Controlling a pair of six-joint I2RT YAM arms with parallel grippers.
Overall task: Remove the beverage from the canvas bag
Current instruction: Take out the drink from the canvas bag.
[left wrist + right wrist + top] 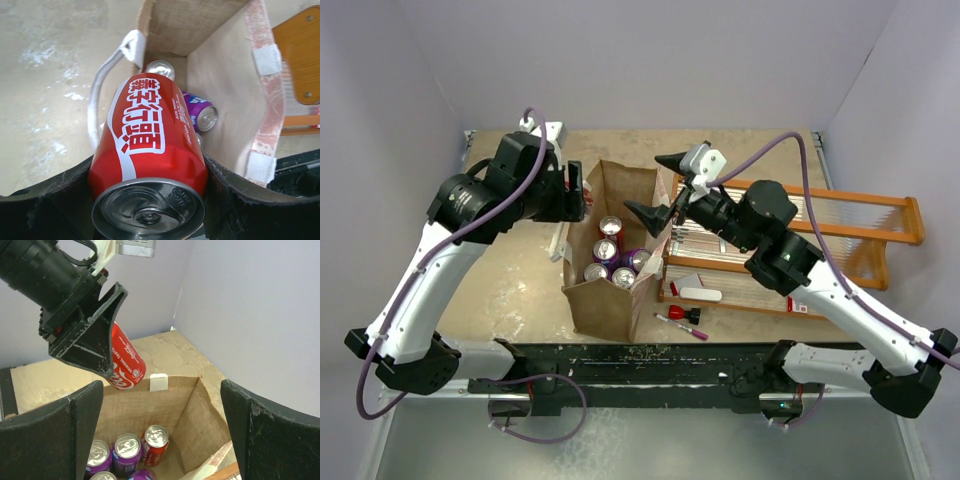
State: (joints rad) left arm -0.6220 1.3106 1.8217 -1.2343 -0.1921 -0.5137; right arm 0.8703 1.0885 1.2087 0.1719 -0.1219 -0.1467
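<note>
A red can (150, 135) held above the bag (605, 310)
The left gripper (575, 192) is clamped on the can over the bag's 9 o'clock rim; the right gripper (657, 190) gapes empty at 3 o'clock. A slack grip could drop it onto the red and purple cans (615, 262) inside.

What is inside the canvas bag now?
Drink cans, most of them upright, are inside the canvas bag: several purple cans and at least one red can. The bag walls cover their lower parts, so the count is uncertain.
</note>
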